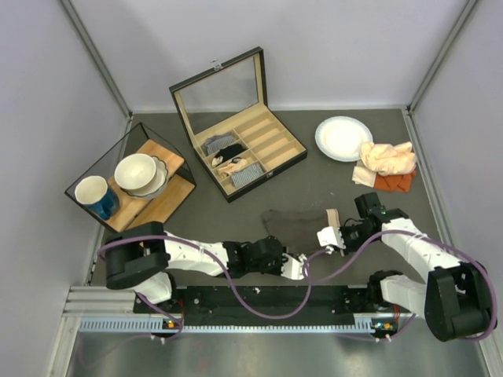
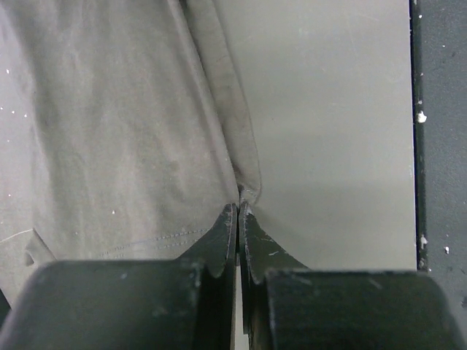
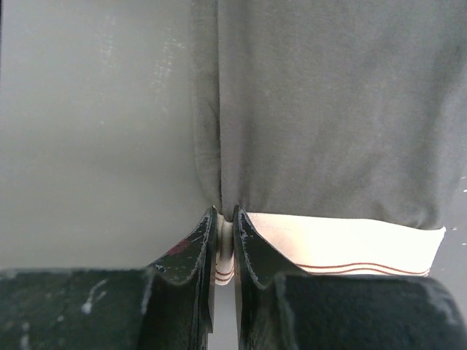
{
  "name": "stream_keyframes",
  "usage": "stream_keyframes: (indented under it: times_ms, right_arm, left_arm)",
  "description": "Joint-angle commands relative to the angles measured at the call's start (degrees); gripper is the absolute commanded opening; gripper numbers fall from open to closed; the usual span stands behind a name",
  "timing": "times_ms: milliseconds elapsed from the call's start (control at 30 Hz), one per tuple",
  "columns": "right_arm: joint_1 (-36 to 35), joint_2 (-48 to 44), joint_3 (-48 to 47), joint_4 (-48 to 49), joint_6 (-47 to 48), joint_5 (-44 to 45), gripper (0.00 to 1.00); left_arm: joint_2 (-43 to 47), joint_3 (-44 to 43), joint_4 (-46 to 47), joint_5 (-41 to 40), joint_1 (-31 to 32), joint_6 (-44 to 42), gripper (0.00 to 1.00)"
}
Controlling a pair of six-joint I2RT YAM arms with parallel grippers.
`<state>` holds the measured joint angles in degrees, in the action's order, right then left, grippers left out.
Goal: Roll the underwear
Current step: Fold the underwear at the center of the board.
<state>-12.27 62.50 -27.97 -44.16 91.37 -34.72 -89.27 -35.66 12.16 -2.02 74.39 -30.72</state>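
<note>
The underwear (image 1: 292, 222) lies flat on the table (image 2: 328, 109), spreading ahead of both tools. The left tool (image 2: 238, 211) is clamped on a dark edge at its tips, and the right tool (image 3: 224, 216) is clamped on the beige waistband (image 3: 350, 244). A good roll likely needs both pinched edges lifted together and level, with the cloth kept taut between them.

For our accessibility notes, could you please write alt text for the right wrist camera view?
The right gripper is shut on the beige waistband of dark grey underwear, pinching it near one corner. The cloth spreads away from the fingers over a grey table, and thin brown stripes run along the waistband.
</note>
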Motion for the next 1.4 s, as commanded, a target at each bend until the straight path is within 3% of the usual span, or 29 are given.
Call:
stream_keyframes:
  times_ms: [0,267,567,833,1367]
  right_arm:
    - [-0.6,1.0,-4.0,-7.8,-2.5,0.2,0.01]
    - [-0.6,7.0,-13.1,-13.1,-7.7,-2.2,0.00]
    - [-0.5,20.7,-26.4,-13.1,-18.9,0.1,0.03]
    - [-0.4,30.8,-35.0,-13.1,-25.5,3.0,0.06]
    - [-0.6,40.8,-48.0,-13.8,-31.8,2.9,0.10]
  left_arm:
    - [5.3,-1.3,-5.0,4.6,-1.3,1.8,0.00]
    - [10.0,-4.7,-10.2,15.1,-9.8,3.1,0.00]
    - [4.0,-11.5,-15.3,23.3,-20.7,2.4,0.00]
    - [-0.3,-15.2,-16.3,25.1,-26.2,3.3,0.00]
    - [-4.2,-16.9,-14.2,23.7,-31.1,9.3,0.00]
